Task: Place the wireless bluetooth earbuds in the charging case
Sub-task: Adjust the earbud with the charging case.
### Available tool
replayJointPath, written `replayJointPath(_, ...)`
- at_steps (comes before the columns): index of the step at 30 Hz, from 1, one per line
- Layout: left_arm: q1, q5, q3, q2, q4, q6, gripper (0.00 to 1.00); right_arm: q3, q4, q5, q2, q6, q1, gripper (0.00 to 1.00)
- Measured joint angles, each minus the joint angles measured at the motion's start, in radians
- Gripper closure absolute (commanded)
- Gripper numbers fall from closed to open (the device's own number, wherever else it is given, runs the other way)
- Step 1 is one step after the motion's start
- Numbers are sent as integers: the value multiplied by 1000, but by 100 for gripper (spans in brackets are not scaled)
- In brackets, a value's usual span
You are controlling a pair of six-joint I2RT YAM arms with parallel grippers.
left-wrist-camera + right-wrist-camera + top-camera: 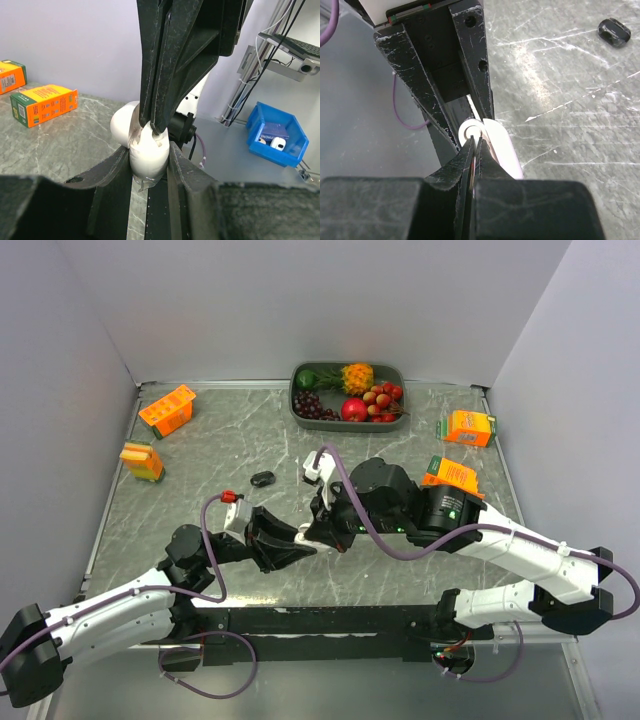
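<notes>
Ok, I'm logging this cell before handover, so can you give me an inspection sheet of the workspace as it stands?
Surface: grey marbled table, scratched.
Job's things: white charging case held off the table; small white piece at its opening, possibly an earbud; small black item lying alone on the table.
Clutter: fruit bowl at the far edge; orange boxes, two left, two right.
Grippers: left gripper fingers shut on the case; right gripper fingers shut, tips at the case.
Cables: purple cables loop along both arms.
Surroundings: blue bin beyond the table; plain walls.
</notes>
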Motion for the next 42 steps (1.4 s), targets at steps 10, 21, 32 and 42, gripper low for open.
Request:
replayJointPath(10,0,-9,0,-2,-2,0,99,-15,19,8,-10,11,0,100)
replayJointPath(21,-2,-28,-4,-27,-14,9,99,-19,35,-5,-11,5,5,100)
replayJointPath(32,-4,-30,-4,-20,-17,16,99,-18,32,26,-11,-13,21,100)
replayJointPath(42,-4,-31,-4,1,2,16,99,-13,15,56,-11,-16,25,100)
